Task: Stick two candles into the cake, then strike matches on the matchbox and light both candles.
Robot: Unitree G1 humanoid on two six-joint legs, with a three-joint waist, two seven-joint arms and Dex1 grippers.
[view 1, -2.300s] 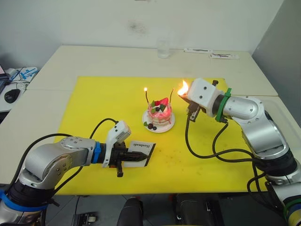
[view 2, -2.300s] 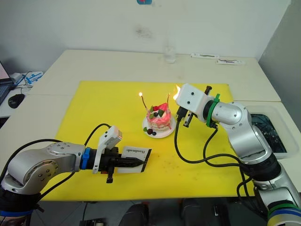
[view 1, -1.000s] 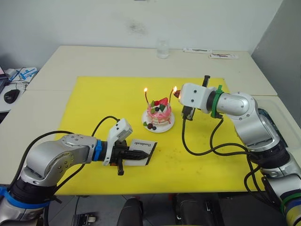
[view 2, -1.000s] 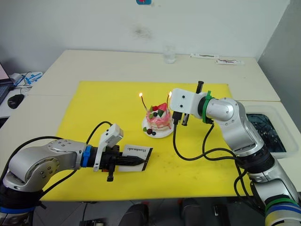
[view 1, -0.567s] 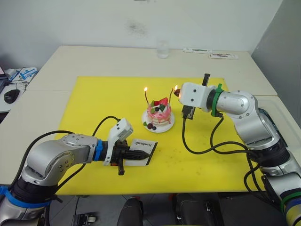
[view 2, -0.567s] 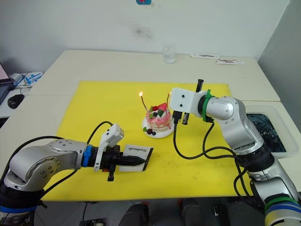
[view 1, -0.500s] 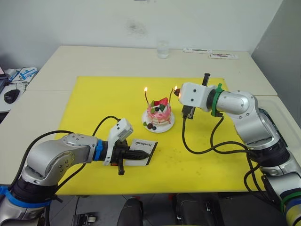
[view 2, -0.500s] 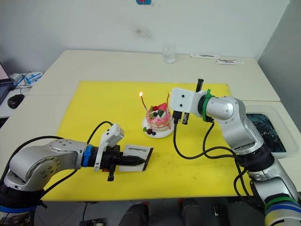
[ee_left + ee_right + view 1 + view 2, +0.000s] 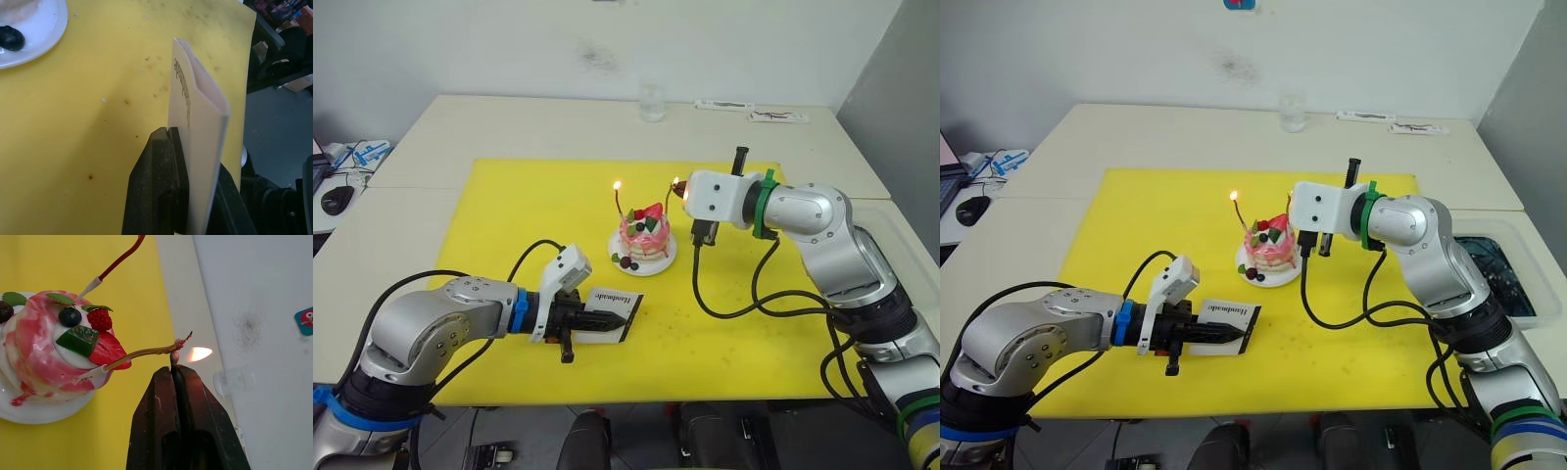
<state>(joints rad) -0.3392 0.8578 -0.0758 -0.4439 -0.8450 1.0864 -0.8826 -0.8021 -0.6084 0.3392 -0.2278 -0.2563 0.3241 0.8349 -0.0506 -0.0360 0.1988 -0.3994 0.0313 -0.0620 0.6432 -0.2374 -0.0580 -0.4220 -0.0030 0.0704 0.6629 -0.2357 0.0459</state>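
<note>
The pink cake stands on its white plate mid-mat, with two thin candles in it. The left candle burns. My right gripper is shut on a short match, whose small flame sits right at the tip of the right candle. In the head view that gripper hovers just right of the cake. My left gripper is shut on the white matchbox, held on edge low over the mat in front of the cake; the box shows its "Handmade" lettering.
A yellow mat covers the near table. A water glass and flat packets lie at the far edge. A bin sits at the right, a mouse at the left.
My right gripper carried the burning match leftward to the right candle's tip, and its big flame shrank to a small one. The left gripper and matchbox stayed put.
</note>
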